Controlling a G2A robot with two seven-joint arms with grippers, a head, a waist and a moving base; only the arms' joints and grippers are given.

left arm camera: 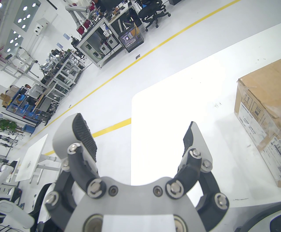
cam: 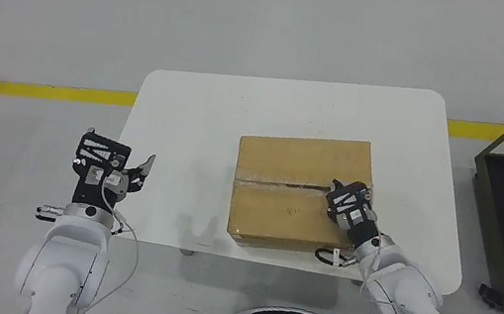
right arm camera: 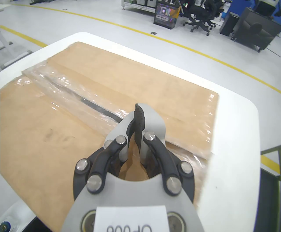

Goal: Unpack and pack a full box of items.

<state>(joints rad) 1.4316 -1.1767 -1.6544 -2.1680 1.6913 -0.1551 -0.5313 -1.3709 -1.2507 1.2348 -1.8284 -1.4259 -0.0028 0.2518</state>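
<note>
Box [cam: 299,191]: mid table [cam: 198,118], flaps taped shut.
R gripper [right arm camera: 138,116]: fingers clenched, empty, at tape seam [right arm camera: 65,87] nr Box's right end.
L gripper [left arm camera: 138,134]: fingers spread, empty, by table's left edge.
Handling: prob. stiff card, heavy if full; tape slick, so take flap edges at seam.

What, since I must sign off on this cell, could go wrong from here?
The shut right hand sits at the seam and may slip on the glossy tape or dent the box. The open left hand stands clear, so nothing steadies the box close to the robot-side edge of the table.
</note>
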